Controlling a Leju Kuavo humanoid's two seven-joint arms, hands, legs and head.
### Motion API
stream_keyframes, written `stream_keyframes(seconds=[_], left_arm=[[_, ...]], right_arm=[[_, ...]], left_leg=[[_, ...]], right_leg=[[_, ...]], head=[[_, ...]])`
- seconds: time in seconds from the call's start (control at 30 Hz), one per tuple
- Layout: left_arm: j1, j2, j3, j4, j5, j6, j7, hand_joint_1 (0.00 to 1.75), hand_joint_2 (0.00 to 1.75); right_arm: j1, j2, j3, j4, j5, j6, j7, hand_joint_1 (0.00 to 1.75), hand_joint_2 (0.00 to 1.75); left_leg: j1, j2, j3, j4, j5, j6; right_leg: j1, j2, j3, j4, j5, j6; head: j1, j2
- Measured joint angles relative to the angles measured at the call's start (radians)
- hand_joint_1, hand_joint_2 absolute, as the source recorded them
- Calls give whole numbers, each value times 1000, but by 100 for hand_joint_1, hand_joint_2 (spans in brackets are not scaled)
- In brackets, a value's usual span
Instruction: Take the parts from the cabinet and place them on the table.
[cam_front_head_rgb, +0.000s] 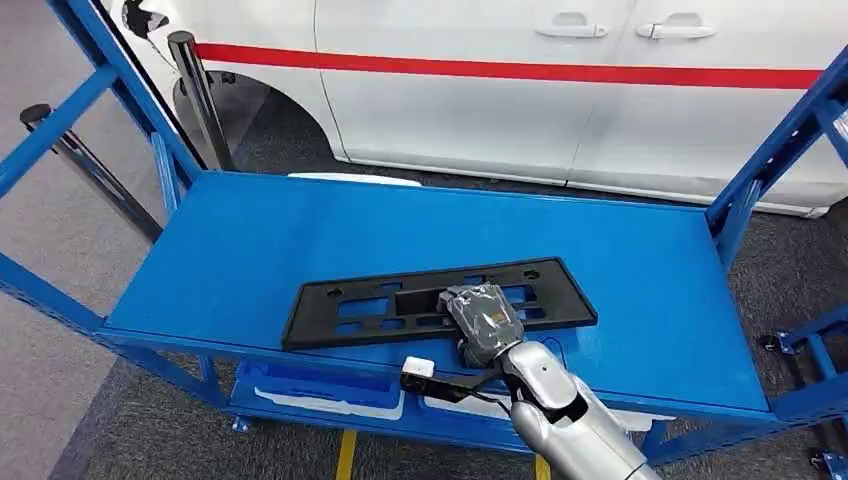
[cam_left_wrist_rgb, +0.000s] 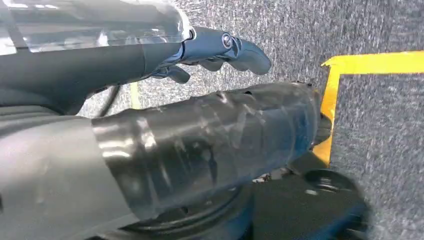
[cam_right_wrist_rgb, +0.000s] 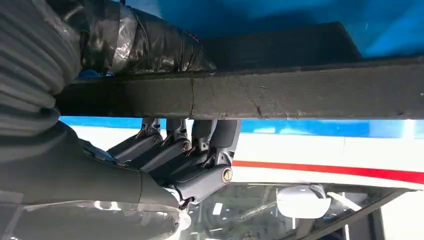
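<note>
A long black plastic part (cam_front_head_rgb: 400, 300) with several cut-outs is held up near the front edge of the blue shelf (cam_front_head_rgb: 300, 240). My right hand (cam_front_head_rgb: 485, 322) sits on the part's right half. In the right wrist view, this hand (cam_right_wrist_rgb: 165, 150) grips the part's edge (cam_right_wrist_rgb: 310, 95), with the taped thumb (cam_right_wrist_rgb: 145, 45) on one face and the dark fingers (cam_right_wrist_rgb: 190, 160) on the other. My left hand (cam_left_wrist_rgb: 200, 100) hangs over grey carpet and holds nothing; its fingers (cam_left_wrist_rgb: 225, 47) stand apart from the thumb.
Blue frame uprights (cam_front_head_rgb: 770, 150) flank the shelf on both sides. A white car (cam_front_head_rgb: 560, 80) with a red stripe stands right behind it. Blue bins (cam_front_head_rgb: 320, 385) sit on the lower level. Yellow floor tape (cam_left_wrist_rgb: 370, 62) runs beneath my left hand.
</note>
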Motion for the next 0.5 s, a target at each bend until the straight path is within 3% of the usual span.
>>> stream_keyframes(seconds=[0.2, 0.27, 0.3, 0.33, 0.37, 0.4, 0.43, 0.5], left_arm=[[1, 0, 0, 0, -1, -2, -1, 0, 0], [3, 0, 0, 0, -1, -3, -5, 0, 0], [3, 0, 0, 0, -1, -6, -13, 0, 0], [3, 0, 0, 0, -1, -10, -21, 0, 175], [2, 0, 2, 0, -1, -18, -44, 0, 175], [3, 0, 2, 0, -3, -24, -69, 0, 175], [2, 0, 3, 0, -3, -24, -72, 0, 175], [3, 0, 3, 0, -3, -20, -74, 0, 175]], right_arm=[[0, 0, 0, 0, 0, 0, 0, 164, 175], [0, 0, 0, 1, 0, 0, 0, 168, 175], [0, 0, 0, 1, 0, 0, 0, 169, 175], [0, 0, 0, 1, -2, 0, -1, 168, 175], [1, -2, 0, 1, -5, -1, 0, 169, 175], [3, -9, 0, -1, -10, -2, -2, 169, 175], [5, -11, 0, -1, -10, -2, -2, 169, 175], [11, -15, 0, -1, -10, 0, -5, 169, 175]], left_leg=[[0, 0, -11, 24, 0, -1], [1, 0, -4, 7, 24, -1], [2, 0, 35, -74, 77, 0], [4, 1, 121, -248, 156, 6], [-7, -2, 130, -279, 144, 24], [0, 3, 136, -299, 161, 55], [-2, 4, 133, -299, 162, 59], [-5, 4, 131, -298, 162, 60]], right_leg=[[0, 0, 0, 0, 0, 0], [0, 0, 1, 0, 0, 0], [0, 1, 3, 1, 0, 0], [-1, 2, 6, 1, -1, 5], [4, 5, 2, -1, 5, 26], [1, 6, -14, 38, -31, 44], [1, 6, -56, 128, -84, 47], [1, 6, -128, 283, -144, 51]], head=[[0, 0], [0, 0], [0, 0], [0, 0], [0, 0], [2, 0], [2, 0], [2, 0]])
